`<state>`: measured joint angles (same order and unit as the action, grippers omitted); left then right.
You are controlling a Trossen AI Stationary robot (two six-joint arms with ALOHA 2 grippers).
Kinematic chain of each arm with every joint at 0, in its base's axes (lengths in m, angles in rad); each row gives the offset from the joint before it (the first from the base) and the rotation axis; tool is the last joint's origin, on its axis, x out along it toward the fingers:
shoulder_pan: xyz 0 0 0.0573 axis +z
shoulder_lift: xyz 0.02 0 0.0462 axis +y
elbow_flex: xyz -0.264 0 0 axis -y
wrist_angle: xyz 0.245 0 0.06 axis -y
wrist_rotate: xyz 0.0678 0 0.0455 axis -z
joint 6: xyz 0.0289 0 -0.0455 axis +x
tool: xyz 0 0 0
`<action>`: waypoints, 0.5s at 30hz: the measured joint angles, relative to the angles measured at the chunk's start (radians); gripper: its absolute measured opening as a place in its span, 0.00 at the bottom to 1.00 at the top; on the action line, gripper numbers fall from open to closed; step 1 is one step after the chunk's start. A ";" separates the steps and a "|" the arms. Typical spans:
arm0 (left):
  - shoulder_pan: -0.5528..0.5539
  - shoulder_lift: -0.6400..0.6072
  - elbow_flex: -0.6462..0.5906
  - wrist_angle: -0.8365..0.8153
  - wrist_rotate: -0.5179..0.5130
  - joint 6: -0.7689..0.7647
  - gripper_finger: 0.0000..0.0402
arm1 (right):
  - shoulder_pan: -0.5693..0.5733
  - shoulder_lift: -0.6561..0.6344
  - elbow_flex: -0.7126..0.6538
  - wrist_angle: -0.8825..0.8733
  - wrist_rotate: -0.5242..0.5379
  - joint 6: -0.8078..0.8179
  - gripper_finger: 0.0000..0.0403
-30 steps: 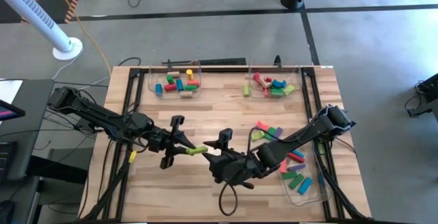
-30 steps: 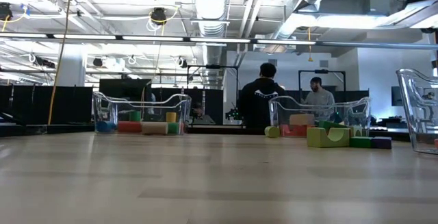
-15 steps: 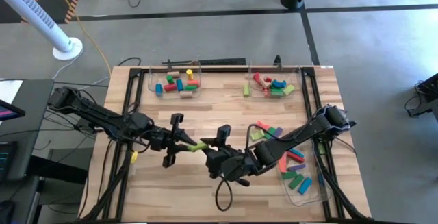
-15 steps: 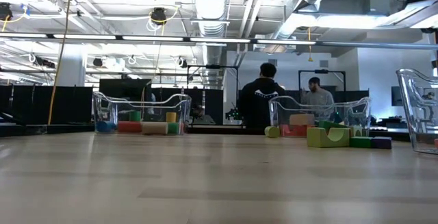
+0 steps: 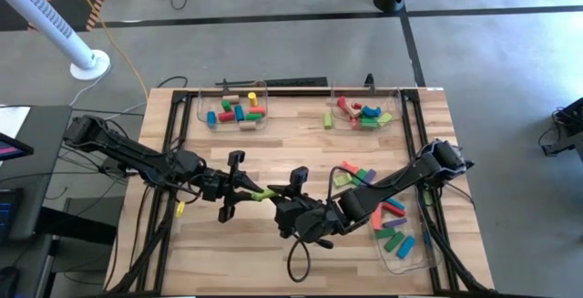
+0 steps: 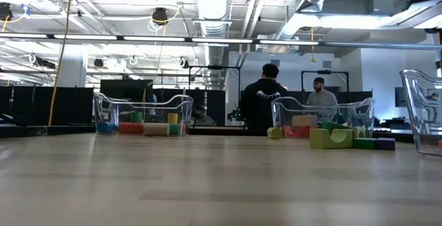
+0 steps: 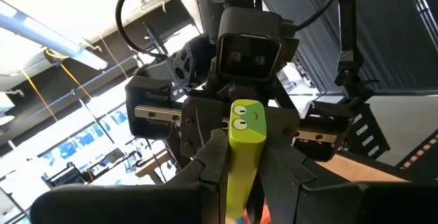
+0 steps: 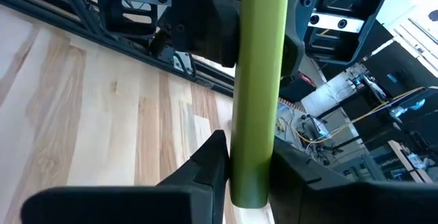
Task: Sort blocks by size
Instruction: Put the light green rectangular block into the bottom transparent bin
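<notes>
A long lime-green block hangs in the air over the table's middle, between my two grippers. My left gripper comes from the table's left and is shut on one end. My right gripper comes from the right and is shut on the other end. In the left wrist view the block shows a face with two small eyes at its far end. In the right wrist view the block runs away from the camera. More blocks lie loose at the right. The low view shows neither gripper. My left gripper pinches the block's left end between its two fingers. It comes about level from the table's left, fingers along the block. The block is clear of the table. My right gripper pinches the block's right end between its two fingers, one on each long side. It comes from the table's right, fingers along the block.
Two clear trays with blocks stand at the far edge, one at the left and one at the right. A third tray with blocks stands near the right edge. Bare wood lies below the grippers.
My right gripper has crept a little toward the table's left, onto the block's free end, and its fingers have drawn together on it. My left gripper has kept its hold. The block stays in the air.
</notes>
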<state>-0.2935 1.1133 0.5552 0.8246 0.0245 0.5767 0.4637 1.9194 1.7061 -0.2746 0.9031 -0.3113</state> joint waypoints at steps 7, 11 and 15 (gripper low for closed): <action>0.000 0.000 0.000 -0.021 0.000 -0.001 0.15 | -0.001 0.000 0.000 -0.011 -0.002 0.001 0.26; 0.000 0.000 0.000 -0.052 0.003 -0.007 0.20 | 0.005 0.000 0.000 -0.056 -0.004 0.036 0.25; 0.000 -0.001 0.000 -0.049 0.005 -0.003 0.27 | 0.006 -0.008 0.000 -0.172 -0.012 0.133 0.25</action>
<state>-0.2939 1.1124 0.5552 0.7760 0.0292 0.5736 0.4698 1.9114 1.7061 -0.4465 0.8915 -0.1781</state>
